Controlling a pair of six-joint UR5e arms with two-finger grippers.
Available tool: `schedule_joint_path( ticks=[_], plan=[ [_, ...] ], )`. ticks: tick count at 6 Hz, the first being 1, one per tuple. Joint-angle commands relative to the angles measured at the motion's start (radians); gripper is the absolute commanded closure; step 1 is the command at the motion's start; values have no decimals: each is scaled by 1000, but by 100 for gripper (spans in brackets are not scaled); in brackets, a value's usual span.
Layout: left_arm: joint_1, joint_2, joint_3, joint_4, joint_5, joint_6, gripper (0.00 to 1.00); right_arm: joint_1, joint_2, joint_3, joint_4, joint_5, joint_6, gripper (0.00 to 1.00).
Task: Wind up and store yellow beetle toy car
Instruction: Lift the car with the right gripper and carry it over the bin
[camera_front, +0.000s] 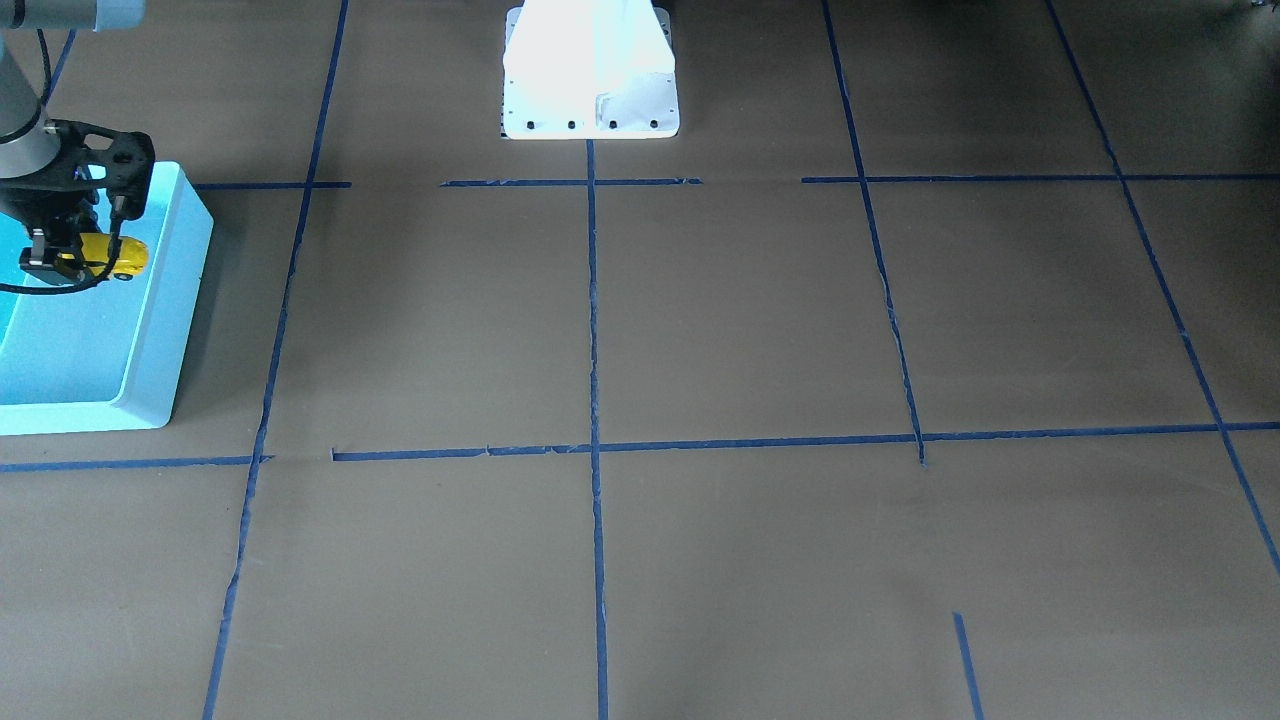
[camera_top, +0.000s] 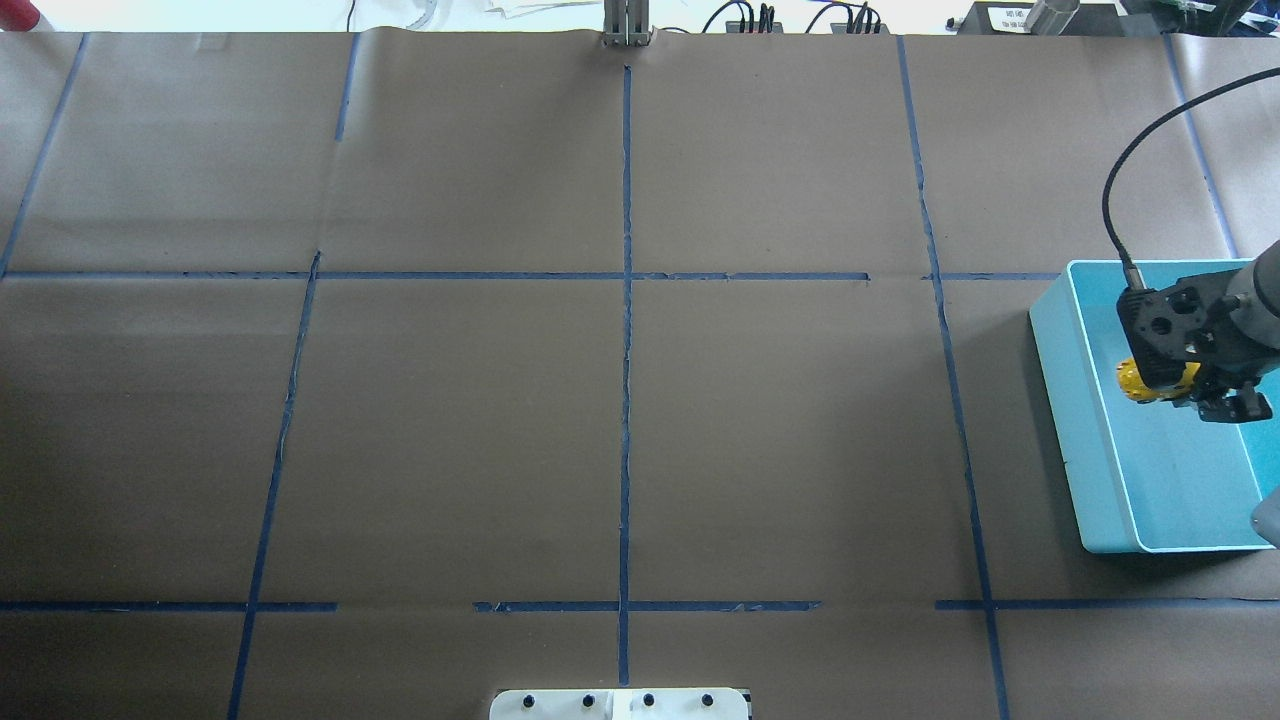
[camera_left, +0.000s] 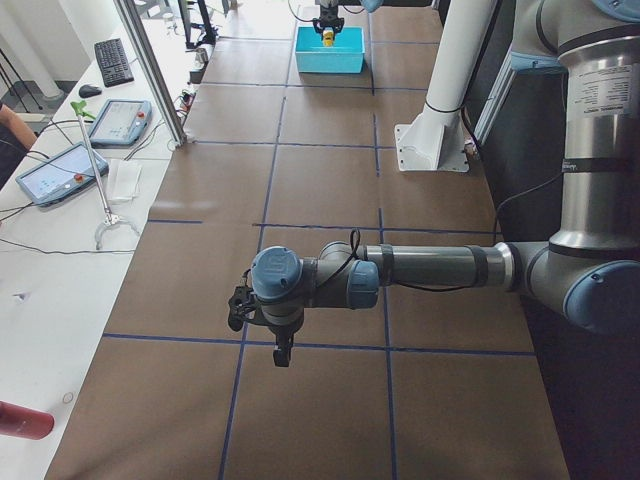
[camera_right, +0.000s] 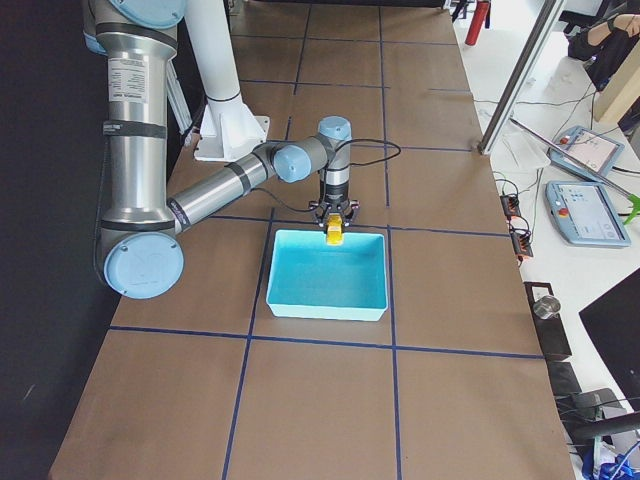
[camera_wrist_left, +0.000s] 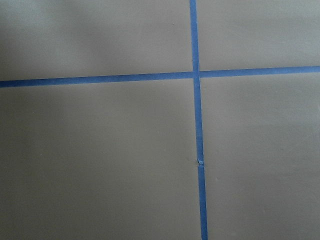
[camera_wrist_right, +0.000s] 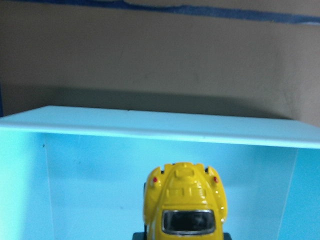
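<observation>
Jaws of the right gripper (camera_front: 80, 258) clamp the yellow beetle toy car (camera_front: 125, 256) across its flanks, apparently just above the turquoise bin (camera_front: 185, 270) floor, where it looks light, hard and slick, while the left gripper (camera_left: 280, 350) jaws' state cannot be told.

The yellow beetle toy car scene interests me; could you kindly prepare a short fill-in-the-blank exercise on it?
1. The tiny bright yellow beetle toy car is clamped in the robot's ____ gripper.
2. Apart from the car held over it, the rectangular turquoise plastic bin looks ____.
3. The brown paper table is marked with lines of ____ tape.
Missing words: right; empty; blue.
</observation>
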Motion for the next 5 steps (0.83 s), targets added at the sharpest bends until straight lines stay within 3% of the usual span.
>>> schedule_joint_path(
  ticks=[1,2,4,5],
  plan=[
    [-2,0,-2,0,0,-1,0,18,-102,-82,202,9,-10,89],
    [-2,0,-2,0,0,-1,0,15,-104,-151,278,15,22,89],
    [-2,2,-2,0,0,-1,0,12,-89,-210,304,38,94,89],
    [-2,2,-2,0,0,-1,0,12,-89,-254,364,42,97,84]
  ],
)
